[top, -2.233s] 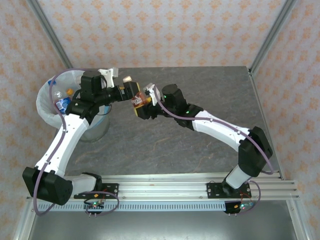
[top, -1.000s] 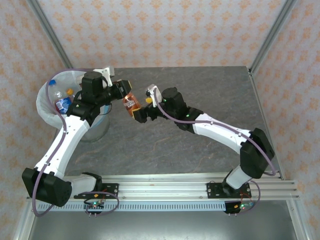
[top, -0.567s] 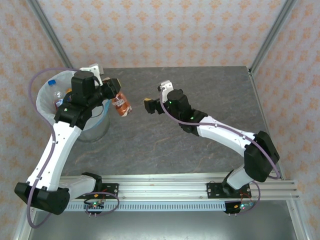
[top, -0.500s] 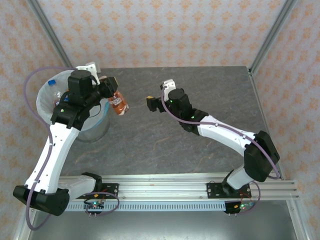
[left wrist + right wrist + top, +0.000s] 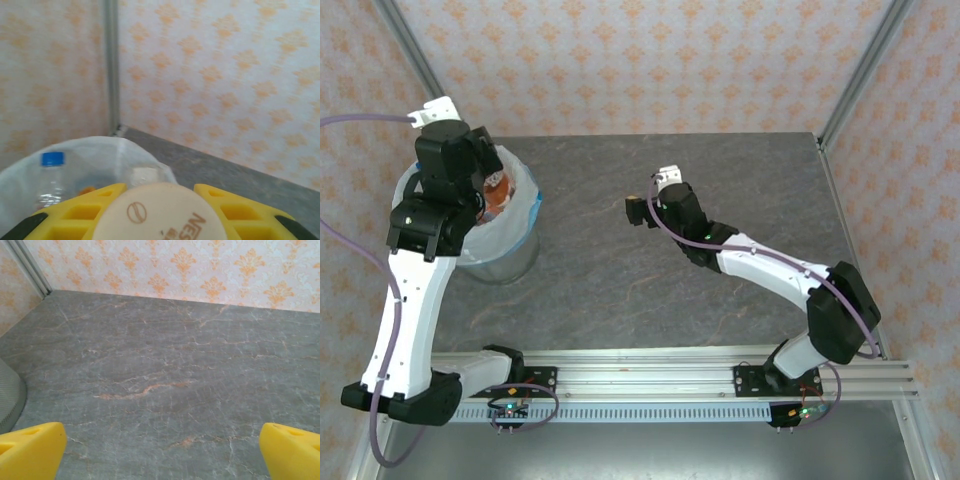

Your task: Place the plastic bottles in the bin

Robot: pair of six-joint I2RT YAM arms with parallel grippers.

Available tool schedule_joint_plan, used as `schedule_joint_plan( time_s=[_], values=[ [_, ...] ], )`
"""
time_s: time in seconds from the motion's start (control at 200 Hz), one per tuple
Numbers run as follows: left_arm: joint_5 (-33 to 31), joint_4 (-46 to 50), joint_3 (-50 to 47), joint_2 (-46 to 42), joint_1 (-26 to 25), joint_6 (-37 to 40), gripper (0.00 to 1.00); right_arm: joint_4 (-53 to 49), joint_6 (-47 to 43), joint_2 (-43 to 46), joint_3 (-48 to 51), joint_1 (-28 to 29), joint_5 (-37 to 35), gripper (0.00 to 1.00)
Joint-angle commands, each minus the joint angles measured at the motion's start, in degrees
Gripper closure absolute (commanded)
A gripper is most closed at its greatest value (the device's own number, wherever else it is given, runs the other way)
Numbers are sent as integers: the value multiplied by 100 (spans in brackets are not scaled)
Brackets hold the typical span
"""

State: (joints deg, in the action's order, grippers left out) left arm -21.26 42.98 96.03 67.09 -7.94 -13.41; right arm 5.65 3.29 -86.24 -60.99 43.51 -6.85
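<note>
Over the bin, our left gripper clamps a bottle; released off-centre, it could land outside. Right gripper gapes empty.

The round bin, lined with a white bag, stands at the far left. A brown-label bottle is held over its open top, and a blue-capped clear bottle sits inside.
</note>
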Motion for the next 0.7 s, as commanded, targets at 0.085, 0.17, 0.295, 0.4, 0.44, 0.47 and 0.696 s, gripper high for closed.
schedule_joint_plan(
  time_s=[0.085,0.17,0.295,0.4,0.44,0.47,0.696],
  values=[
    [-572,758,426,344,866,-375,100,-51,160,417,236,-53,-301,1],
    [-189,697,208,355,1207,-588,100,-25,196,528,364,-70,-375,1],
    [505,851,200,647,1608,-879,98,-11,205,679,532,-110,-396,1],
    [896,991,432,1017,1882,-1033,74,-28,181,822,651,-140,-428,1],
    [1059,1104,654,1168,1984,-1086,58,-29,172,881,698,-157,-444,1],
    [1204,1208,863,1279,2033,-1105,47,-24,164,921,739,-167,-455,1],
    [2545,1096,1494,1332,2021,-1234,0,47,205,1227,1091,-236,-678,1]
  ],
)
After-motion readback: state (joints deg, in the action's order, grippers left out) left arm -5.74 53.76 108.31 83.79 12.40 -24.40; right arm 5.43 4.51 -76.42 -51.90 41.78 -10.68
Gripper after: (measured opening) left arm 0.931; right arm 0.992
